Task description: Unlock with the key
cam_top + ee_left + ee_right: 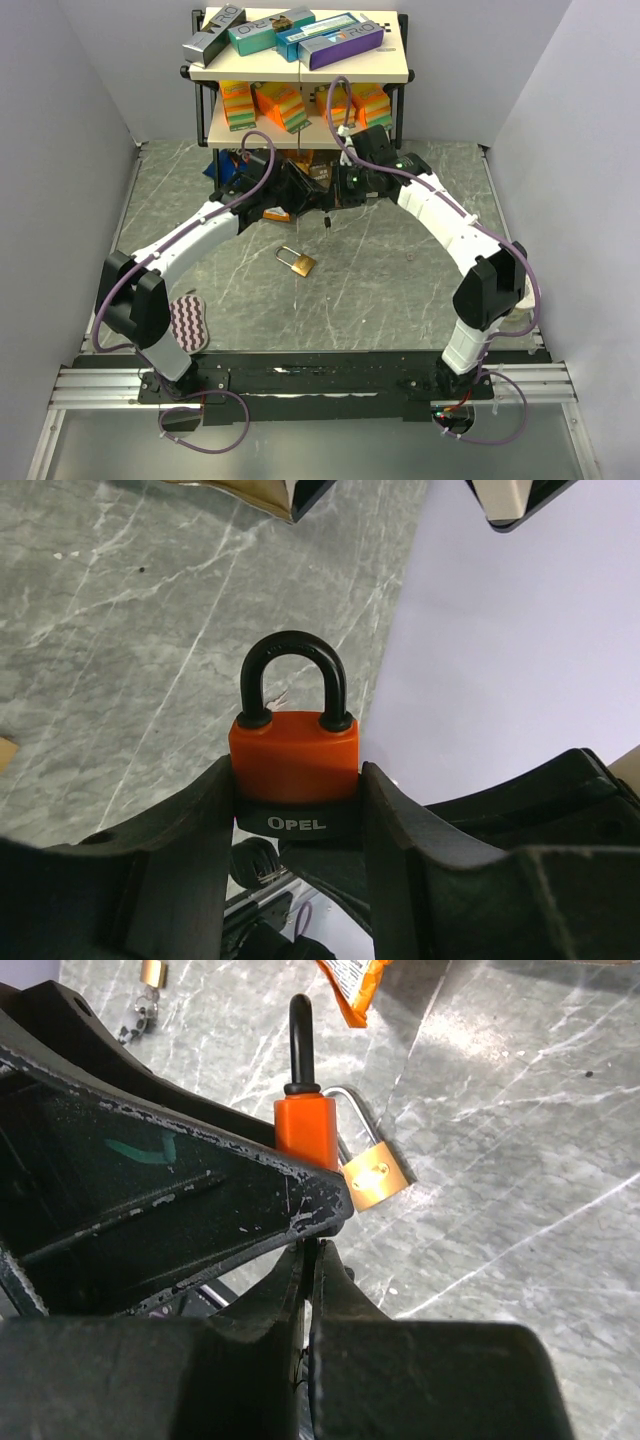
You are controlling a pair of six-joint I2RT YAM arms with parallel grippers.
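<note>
An orange padlock (296, 755) with a black shackle and a black base marked OPEL stands upright between my left gripper's (297, 770) fingers, which are shut on its body. In the right wrist view the same orange padlock (305, 1130) shows edge-on above the left finger. My right gripper (310, 1247) sits just under the lock's base, shut, with a thin dark sliver of the key between its tips. The key's black head (254, 863) with a ring shows below the lock. From above, both grippers meet at mid-table, left gripper (300, 192) and right gripper (326, 196).
A brass padlock (296, 262) lies on the marble table in front of the grippers. A shelf rack (300, 70) with boxes stands at the back. An orange packet (350, 985) lies under it. A wavy-patterned pad (188, 322) lies by the left arm's base.
</note>
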